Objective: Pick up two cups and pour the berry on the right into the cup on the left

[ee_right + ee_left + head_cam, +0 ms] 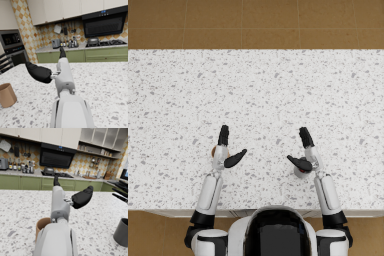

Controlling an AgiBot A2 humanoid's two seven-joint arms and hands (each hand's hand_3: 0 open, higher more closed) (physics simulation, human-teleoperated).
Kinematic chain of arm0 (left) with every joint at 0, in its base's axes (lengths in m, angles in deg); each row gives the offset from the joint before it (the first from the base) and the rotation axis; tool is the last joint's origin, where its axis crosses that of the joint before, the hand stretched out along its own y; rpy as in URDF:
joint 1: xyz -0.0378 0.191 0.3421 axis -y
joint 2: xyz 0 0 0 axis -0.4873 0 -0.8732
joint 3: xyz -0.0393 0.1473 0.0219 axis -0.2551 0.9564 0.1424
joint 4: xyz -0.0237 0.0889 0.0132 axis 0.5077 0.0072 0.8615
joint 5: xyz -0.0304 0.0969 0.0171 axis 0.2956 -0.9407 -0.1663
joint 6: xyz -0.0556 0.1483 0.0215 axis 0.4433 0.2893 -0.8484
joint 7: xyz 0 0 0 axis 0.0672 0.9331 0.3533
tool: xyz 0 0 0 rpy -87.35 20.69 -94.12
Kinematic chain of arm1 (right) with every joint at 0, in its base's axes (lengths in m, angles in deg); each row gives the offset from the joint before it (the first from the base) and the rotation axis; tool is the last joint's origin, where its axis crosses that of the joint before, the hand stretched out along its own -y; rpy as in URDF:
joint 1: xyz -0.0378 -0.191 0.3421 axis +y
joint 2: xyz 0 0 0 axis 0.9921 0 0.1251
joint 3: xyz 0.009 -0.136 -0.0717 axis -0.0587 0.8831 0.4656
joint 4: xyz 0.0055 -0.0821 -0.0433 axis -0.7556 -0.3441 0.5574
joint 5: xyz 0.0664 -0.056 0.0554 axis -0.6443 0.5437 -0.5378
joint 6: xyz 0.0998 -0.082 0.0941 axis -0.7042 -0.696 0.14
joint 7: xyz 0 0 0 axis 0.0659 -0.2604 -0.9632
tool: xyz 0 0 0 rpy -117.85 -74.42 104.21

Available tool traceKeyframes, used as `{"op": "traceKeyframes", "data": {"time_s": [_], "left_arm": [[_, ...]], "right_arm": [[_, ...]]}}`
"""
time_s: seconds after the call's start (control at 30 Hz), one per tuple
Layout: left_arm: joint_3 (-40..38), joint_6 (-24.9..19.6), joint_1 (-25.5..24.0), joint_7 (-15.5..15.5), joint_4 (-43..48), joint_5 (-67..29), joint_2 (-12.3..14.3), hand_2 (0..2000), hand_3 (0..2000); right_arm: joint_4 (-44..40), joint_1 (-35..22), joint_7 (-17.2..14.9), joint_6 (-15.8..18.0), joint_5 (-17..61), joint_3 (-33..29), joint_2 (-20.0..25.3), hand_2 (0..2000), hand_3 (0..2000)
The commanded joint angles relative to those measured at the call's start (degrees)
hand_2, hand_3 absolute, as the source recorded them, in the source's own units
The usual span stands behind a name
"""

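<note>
Now both open hands, left (226,152) and right (304,154), hover over the table (173,100), each beside its small, probably light, rigid cup, brown (42,225) and grey (122,232), best gripped around the side wall.

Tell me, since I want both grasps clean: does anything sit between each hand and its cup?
Nothing visible does. The left hand is open right over the brown cup, and the right hand is open over the grey cup. Only bare counter lies around them.
</note>
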Motion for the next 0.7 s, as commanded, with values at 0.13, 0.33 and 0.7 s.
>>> {"op": "traceKeyframes", "data": {"time_s": [0.13, 0.33, 0.7], "left_arm": [[0.0, 0.0, 0.0, 0.0, 0.0, 0.0, 0.0, 0, 0], [0.0, 0.0, 0.0, 0.0, 0.0, 0.0, 0.0, 0, 0], [-3.4, -5.0, -3.2, -5.0, 0.6, -1.8, -0.3, 0, 0]], "right_arm": [[0.0, 0.0, 0.0, 0.0, 0.0, 0.0, 0.0, 0, 0], [0.0, 0.0, 0.0, 0.0, 0.0, 0.0, 0.0, 0, 0], [4.2, 3.2, 5.2, -5.2, 1.8, 0.2, -0.5, 0, 0]]}}
